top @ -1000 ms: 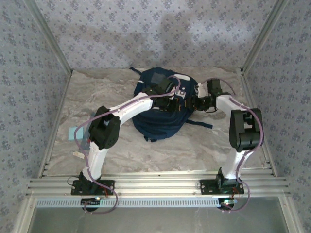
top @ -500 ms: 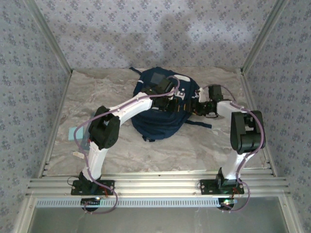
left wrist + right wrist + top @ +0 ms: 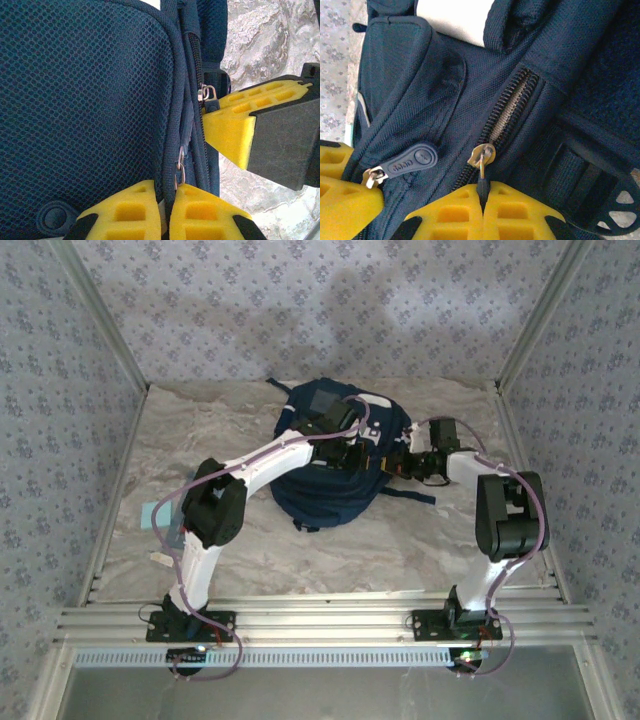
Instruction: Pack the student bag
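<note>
Between the yellow foam fingers of the left gripper [image 3: 168, 194], which is clenching tight, a fold of the navy fabric edge is sitting pinched, and just beyond the fingertips is a small metal ring [image 3: 180, 169]. It is linked to a rubbery blue-grey tab [image 3: 412, 160] that is trailing away from the fingertips along the zip line. Just beside it, to its right, the right gripper [image 3: 482, 197] is likewise clamping shut on a slim dark pull [image 3: 482, 186] that is hanging from a brass-toned slider [image 3: 482, 154] directly ahead of its fingertips. Both are gripping parts of the student bag [image 3: 330, 502], which is lying flat on the marbled surface [image 3: 200, 425] beneath the two wrists. Holding the fabric edge in the left gripper and a pull in the right is probably serving to brace the soft fabric while one slider is travelling; a limp bag would otherwise be bunching and following the pull. Ahead of the right gripper the coil zip [image 3: 507, 100] is gaping slightly, showing a pale strip within. Beyond the left gripper's fingers a honeycomb mesh panel [image 3: 85, 90] is spreading wide, padded-looking and edged by rounded piping. The body cloth is looking like tight woven nylon, matte navy, with a smooth white stripe [image 3: 452, 20] farther off from the right gripper. The pull is tiny and thin, so the right grip is likely depending on the foam's give.
</note>
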